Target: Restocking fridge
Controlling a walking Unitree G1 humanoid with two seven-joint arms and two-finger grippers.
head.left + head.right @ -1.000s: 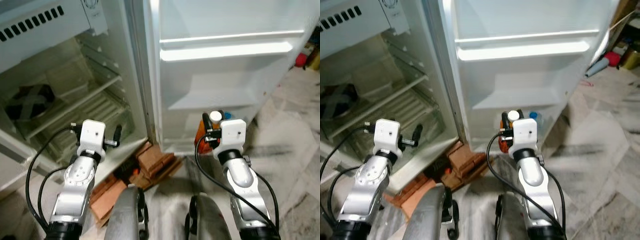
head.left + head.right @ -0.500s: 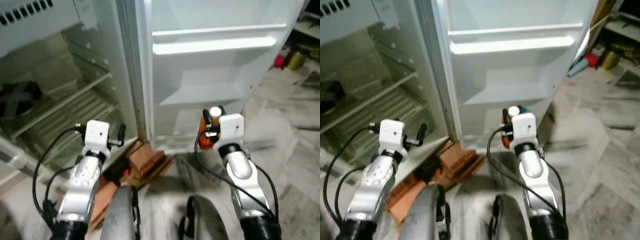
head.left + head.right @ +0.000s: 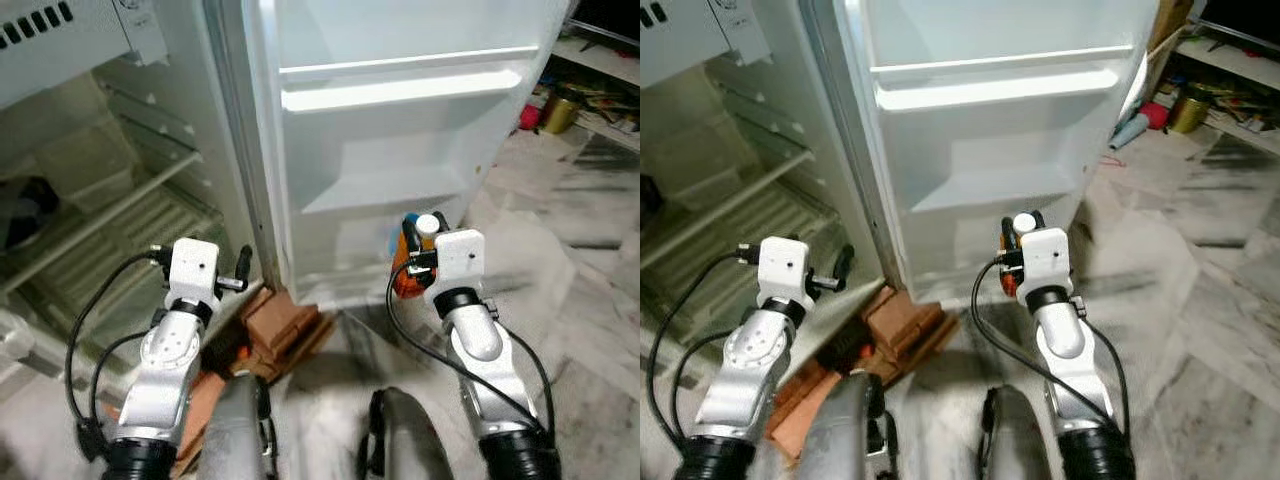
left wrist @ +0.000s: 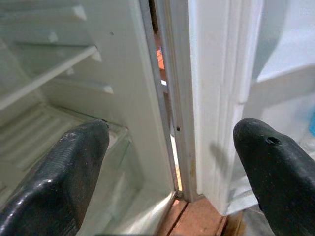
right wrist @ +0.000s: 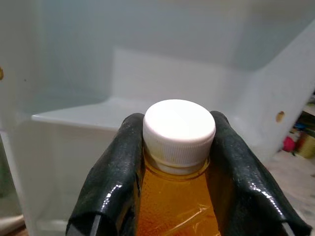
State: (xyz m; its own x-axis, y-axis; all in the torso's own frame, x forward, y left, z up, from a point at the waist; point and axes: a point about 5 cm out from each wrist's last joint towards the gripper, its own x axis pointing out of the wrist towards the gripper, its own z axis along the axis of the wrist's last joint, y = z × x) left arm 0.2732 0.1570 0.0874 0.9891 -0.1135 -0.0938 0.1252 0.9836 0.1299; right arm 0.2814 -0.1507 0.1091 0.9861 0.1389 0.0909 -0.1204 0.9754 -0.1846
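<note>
From the head camera, both silver arms reach forward with forearms raised. The right gripper (image 3: 410, 240) clamps an orange bottle (image 3: 404, 275) with a white cap (image 3: 428, 223), held upright just near of the open fridge door (image 3: 400, 120) and its lower shelf (image 3: 385, 190). The left gripper (image 3: 243, 265) points at the fridge's near edge, above stacked bricks (image 3: 285, 320).

Left wrist view: two black fingers (image 4: 64, 172) spread wide apart, nothing between them, the fridge interior (image 4: 54, 73) beyond.

Right wrist view: both fingers (image 5: 113, 182) press the bottle's neck just under the cap.
</note>
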